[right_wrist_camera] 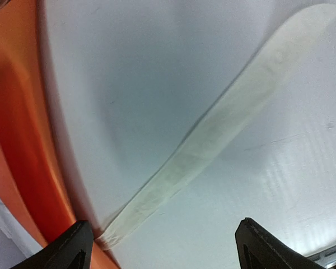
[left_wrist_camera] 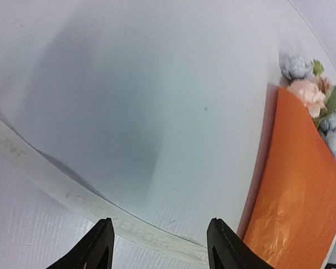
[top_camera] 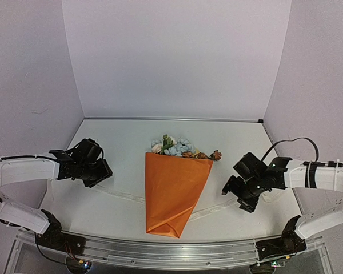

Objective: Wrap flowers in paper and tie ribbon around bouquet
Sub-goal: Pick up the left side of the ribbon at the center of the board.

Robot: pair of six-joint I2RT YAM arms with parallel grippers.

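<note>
Ribbon [left_wrist_camera: 73, 196] under bouquet [top_camera: 174, 191], lettering — left wrist view

1. The bouquet [top_camera: 174, 191] lies on the middle of the table [top_camera: 126, 137], its wide end toward the back and its tip toward the near edge.
2. The flowers [top_camera: 174, 145] stick out of the wide end, behind the paper [top_camera: 177, 182].
3. The ribbon [left_wrist_camera: 84, 204] lies flat on the table, crosswise, showing on both sides of the bouquet's narrow half.
4. The left end effector [left_wrist_camera: 159, 224] is left of the bouquet, above the ribbon.
5. The right end effector [right_wrist_camera: 163, 224] is right of the bouquet, over the ribbon's other stretch.
</note>
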